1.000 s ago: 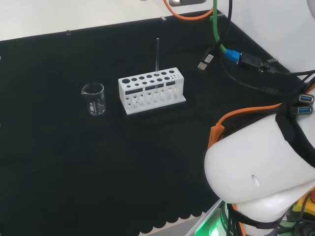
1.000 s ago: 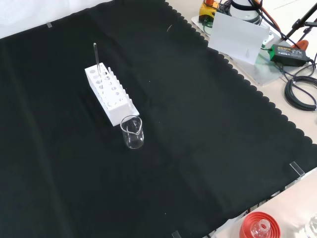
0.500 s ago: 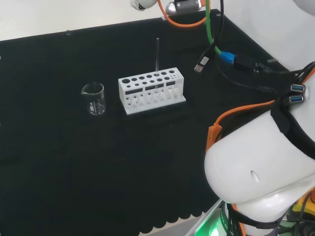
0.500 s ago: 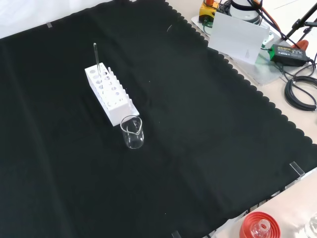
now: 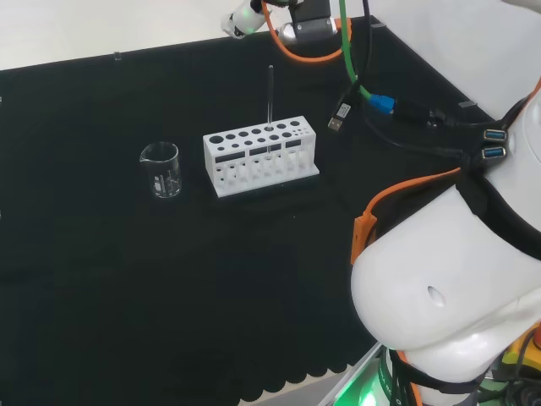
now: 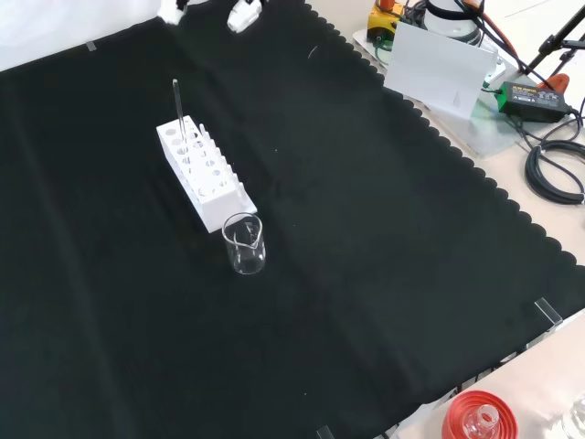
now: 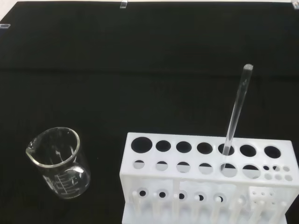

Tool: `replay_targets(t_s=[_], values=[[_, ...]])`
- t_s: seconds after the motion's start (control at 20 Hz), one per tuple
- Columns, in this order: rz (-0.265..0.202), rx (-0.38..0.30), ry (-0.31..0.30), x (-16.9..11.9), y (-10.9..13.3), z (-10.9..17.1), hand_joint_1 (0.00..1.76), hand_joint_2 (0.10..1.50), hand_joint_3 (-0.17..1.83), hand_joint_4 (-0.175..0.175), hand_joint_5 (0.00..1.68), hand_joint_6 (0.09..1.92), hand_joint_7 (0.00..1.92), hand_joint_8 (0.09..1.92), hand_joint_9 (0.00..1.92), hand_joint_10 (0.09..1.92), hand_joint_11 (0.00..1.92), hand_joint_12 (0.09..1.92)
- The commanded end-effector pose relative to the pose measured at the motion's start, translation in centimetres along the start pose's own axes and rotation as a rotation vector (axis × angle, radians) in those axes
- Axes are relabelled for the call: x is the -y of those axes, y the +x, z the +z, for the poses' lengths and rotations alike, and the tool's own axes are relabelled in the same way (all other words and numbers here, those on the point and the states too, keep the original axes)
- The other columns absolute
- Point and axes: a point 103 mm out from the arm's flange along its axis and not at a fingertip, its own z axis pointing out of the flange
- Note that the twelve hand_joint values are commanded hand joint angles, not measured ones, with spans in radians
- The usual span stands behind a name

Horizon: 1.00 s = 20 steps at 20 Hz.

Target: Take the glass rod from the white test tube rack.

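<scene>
Hand [image 6: 245, 13] is just peeking in at the top edge of the front view, white fingertips only, so we cannot tell how far open it is; we are seeing nothing in it, and it is sitting well apart from the white test tube rack [image 6: 205, 174], which is lying below it in that view. We are noting the glass rod [image 5: 270, 100] standing upright in a back-row hole toward the rack's right end in the head view, long axis vertical, so we are judging the coming move as a reach down to its top. Beside the rack's other end, the beaker [image 5: 161, 169] is standing empty, as are the rack's other holes.
</scene>
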Motion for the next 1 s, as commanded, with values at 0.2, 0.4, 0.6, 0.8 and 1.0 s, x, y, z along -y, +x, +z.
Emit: replay_targets(t_s=[0.2, 0.4, 0.6, 0.8, 1.0], values=[[-0.025, 0.002, 0.022, -1.6, -0.6, 2.3, 0.63, 0.93, 0.53, -0.048, 0.42, 0.13, 0.28, 0.79, 0.48, 0.88, 0.38, 1.40], [-0.031, 0.004, 0.037, -2.2, -1.0, 3.7, 0.60, 0.93, 0.52, -0.048, 0.40, 0.18, 0.28, 0.79, 0.48, 0.88, 0.38, 1.40], [-0.034, 0.006, 0.043, -2.8, -1.3, 4.8, 0.59, 0.93, 0.52, -0.048, 0.30, 0.43, 0.28, 0.79, 0.48, 0.89, 0.38, 1.40], [-0.045, 0.007, 0.048, -3.5, -1.5, 5.8, 0.59, 0.92, 0.53, -0.048, 0.25, 0.51, 0.28, 0.80, 0.47, 0.89, 0.38, 1.40], [-0.061, 0.017, 0.048, -4.1, -1.9, 6.6, 0.59, 0.92, 0.53, -0.049, 0.24, 0.52, 0.27, 0.80, 0.47, 0.89, 0.37, 1.40]])
